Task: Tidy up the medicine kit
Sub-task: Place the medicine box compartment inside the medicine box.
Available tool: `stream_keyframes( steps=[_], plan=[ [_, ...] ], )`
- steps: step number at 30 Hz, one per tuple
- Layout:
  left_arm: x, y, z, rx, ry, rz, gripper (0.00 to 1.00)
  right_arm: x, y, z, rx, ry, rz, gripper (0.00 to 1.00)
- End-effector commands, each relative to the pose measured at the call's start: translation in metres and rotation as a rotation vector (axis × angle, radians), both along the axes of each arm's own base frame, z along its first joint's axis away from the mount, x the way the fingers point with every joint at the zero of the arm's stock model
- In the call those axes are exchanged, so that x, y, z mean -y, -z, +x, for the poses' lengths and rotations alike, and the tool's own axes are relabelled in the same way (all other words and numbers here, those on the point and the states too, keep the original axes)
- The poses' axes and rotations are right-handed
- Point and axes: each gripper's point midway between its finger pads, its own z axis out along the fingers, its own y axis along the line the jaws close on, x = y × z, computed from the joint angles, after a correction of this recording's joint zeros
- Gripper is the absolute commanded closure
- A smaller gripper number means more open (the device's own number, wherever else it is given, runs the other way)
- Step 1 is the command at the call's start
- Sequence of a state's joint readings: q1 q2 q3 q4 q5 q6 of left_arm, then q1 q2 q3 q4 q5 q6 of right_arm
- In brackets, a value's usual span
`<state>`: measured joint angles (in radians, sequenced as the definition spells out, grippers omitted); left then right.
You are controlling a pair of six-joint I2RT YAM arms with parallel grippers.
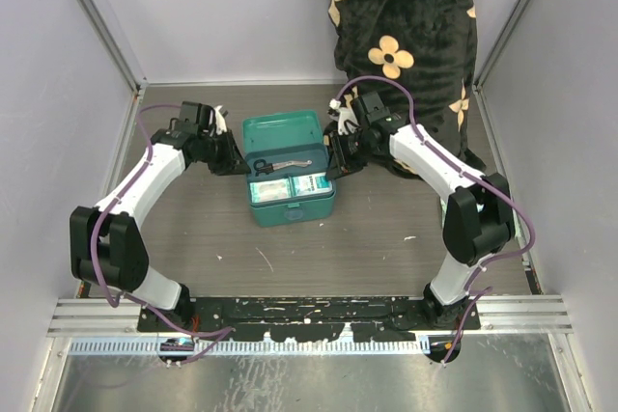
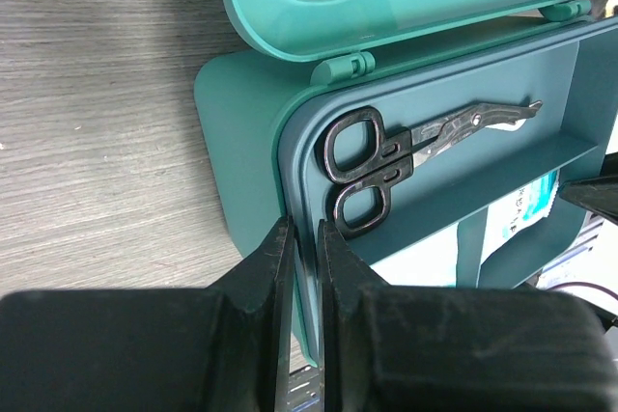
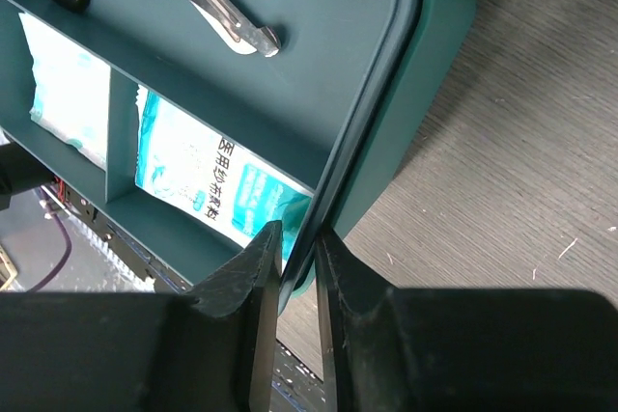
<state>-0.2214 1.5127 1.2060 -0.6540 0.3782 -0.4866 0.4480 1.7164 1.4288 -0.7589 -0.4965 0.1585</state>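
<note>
The teal-green medicine kit (image 1: 290, 209) stands open mid-table with its lid (image 1: 280, 130) hinged back. A darker divided tray (image 1: 307, 168) lies across its opening; I cannot tell whether it is seated or held just above. Black-handled scissors (image 1: 287, 163) lie in the tray's long rear compartment. White-and-teal packets (image 1: 290, 187) show in the front compartments. My left gripper (image 1: 237, 163) is shut on the tray's left rim (image 2: 301, 171). My right gripper (image 1: 335, 163) is shut on the tray's right rim (image 3: 372, 103). The wrist views show the left gripper (image 2: 305, 229), right gripper (image 3: 298, 232), scissors (image 2: 386, 156) and packets (image 3: 217, 180).
A black cloth with a cream flower print (image 1: 406, 26) is draped at the back right. White walls enclose the wood-grain table (image 1: 193, 229) on the left, right and rear. The metal rail (image 1: 309, 311) with the arm bases runs along the near edge.
</note>
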Motion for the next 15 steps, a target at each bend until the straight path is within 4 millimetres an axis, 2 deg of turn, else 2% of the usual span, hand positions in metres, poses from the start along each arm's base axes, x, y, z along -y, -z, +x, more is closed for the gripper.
stream_keyframes(
  steps=[1,7,15],
  plan=[
    [0.022,-0.021,0.005,0.037,0.051,-0.097,1.00,-0.028,-0.015,0.006,0.055,-0.083,0.085,0.74],
    [0.020,-0.022,0.006,0.050,0.050,-0.099,0.93,-0.026,-0.012,0.012,0.068,-0.086,0.055,0.70],
    [0.016,-0.029,0.006,0.076,0.044,-0.096,0.84,-0.021,-0.018,0.018,0.105,-0.093,0.017,0.64]
  ],
)
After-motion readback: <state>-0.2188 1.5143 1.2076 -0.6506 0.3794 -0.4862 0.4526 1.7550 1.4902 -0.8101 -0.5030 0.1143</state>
